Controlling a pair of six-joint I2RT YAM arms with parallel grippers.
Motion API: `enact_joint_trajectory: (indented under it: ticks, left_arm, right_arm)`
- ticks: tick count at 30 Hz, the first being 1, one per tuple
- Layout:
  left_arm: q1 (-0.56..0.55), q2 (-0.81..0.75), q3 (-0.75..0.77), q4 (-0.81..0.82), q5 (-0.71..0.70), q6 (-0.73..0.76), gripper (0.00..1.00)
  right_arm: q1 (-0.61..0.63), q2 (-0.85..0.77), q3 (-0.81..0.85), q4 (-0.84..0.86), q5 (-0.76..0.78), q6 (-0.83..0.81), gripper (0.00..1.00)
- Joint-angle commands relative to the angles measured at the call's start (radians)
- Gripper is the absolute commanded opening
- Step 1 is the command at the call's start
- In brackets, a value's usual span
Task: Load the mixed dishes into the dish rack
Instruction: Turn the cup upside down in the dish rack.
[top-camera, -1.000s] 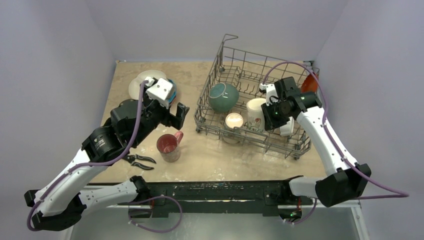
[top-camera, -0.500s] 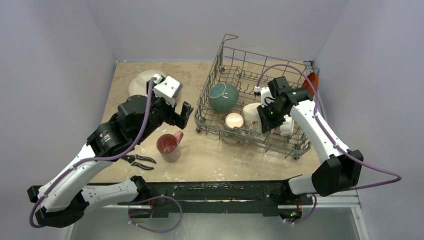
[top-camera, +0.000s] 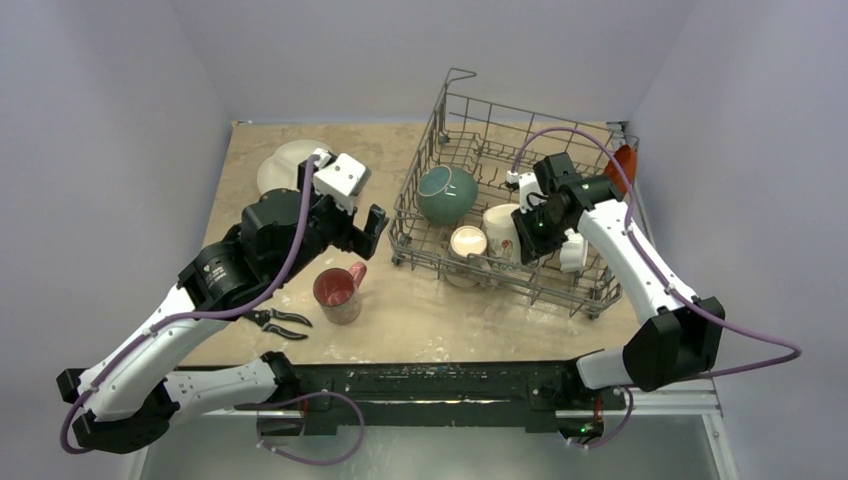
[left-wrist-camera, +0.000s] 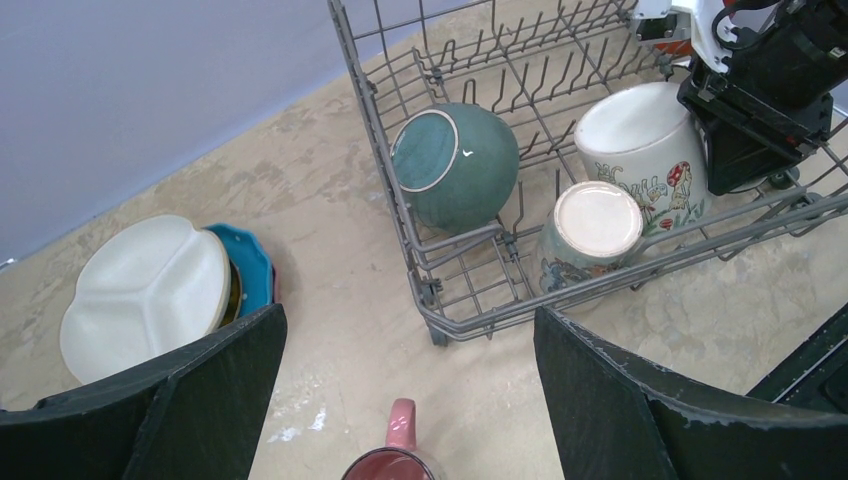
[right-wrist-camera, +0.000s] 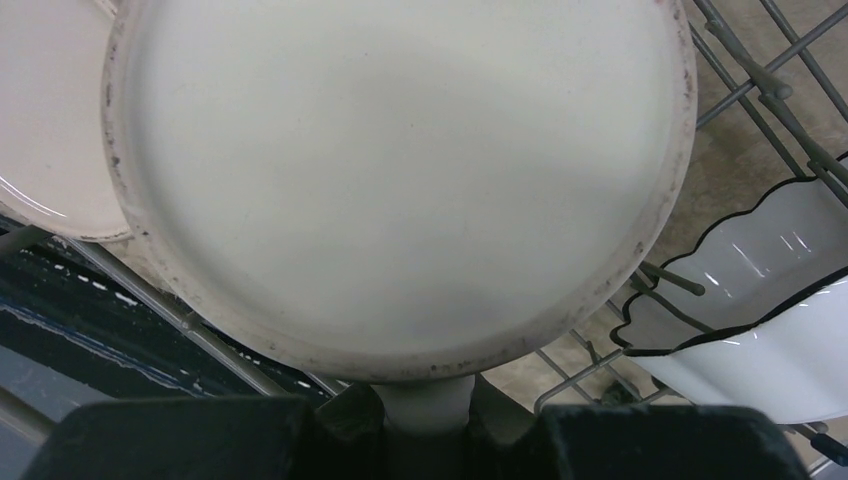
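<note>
The dish rack stands at the back right. Inside it a teal bowl lies on its side and a patterned mug sits upside down. My right gripper is shut on the handle of a cream mug, holding it bottom-up among the tines; the wrist view shows its base and the pinched handle. A small white bowl lies beside it. My left gripper hangs open above a red mug, which stands upright on the table.
A white divided plate sits on a blue plate at the back left. Black-handled pliers lie near the front left. An orange plate leans inside the rack's far right corner. The rack's near wall is just beyond the red mug.
My right arm has shifted left, carrying the cream mug a little toward the upside-down mug. My left arm has swung slightly right and forward, its jaws still wide.
</note>
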Motion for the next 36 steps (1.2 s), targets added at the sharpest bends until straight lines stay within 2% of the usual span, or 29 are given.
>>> enact_joint_trajectory:
  ticks: [1,4,9,16,21,25,31,33,36]
  left_arm:
    - [0.006,0.000,0.039,0.018,-0.007,0.014,0.93]
    - [0.007,-0.001,0.040,0.009,-0.014,0.020,0.93]
    - [0.007,0.005,0.047,0.000,-0.022,0.023,0.93]
    - [0.007,0.024,0.068,-0.017,-0.041,0.015,0.92]
    - [0.007,0.029,0.082,-0.026,-0.043,0.014,0.92]
    - [0.006,0.033,0.091,-0.033,-0.044,0.015,0.92]
    - [0.007,0.045,0.108,-0.036,-0.035,0.008,0.91]
    - [0.006,0.053,0.114,-0.035,-0.031,0.005,0.91]
    - [0.007,0.063,0.122,-0.035,-0.018,-0.005,0.91]
  right_arm:
    - [-0.001,0.009,0.019,0.126,0.044,-0.029,0.05]
    - [0.003,0.029,0.018,0.121,0.043,-0.036,0.08]
    - [0.006,0.057,0.013,0.115,0.031,-0.050,0.22]
    - [0.007,0.084,0.005,0.118,0.028,-0.059,0.32]
    - [0.010,0.094,0.005,0.117,0.031,-0.059,0.45]
    - [0.016,0.093,0.013,0.090,0.042,-0.059,0.51]
    - [0.019,0.024,0.015,0.066,0.023,-0.061,0.59]
    - [0.020,-0.009,0.014,0.064,-0.006,-0.070,0.68]
    - [0.037,-0.050,0.006,0.062,-0.044,-0.096,0.69]
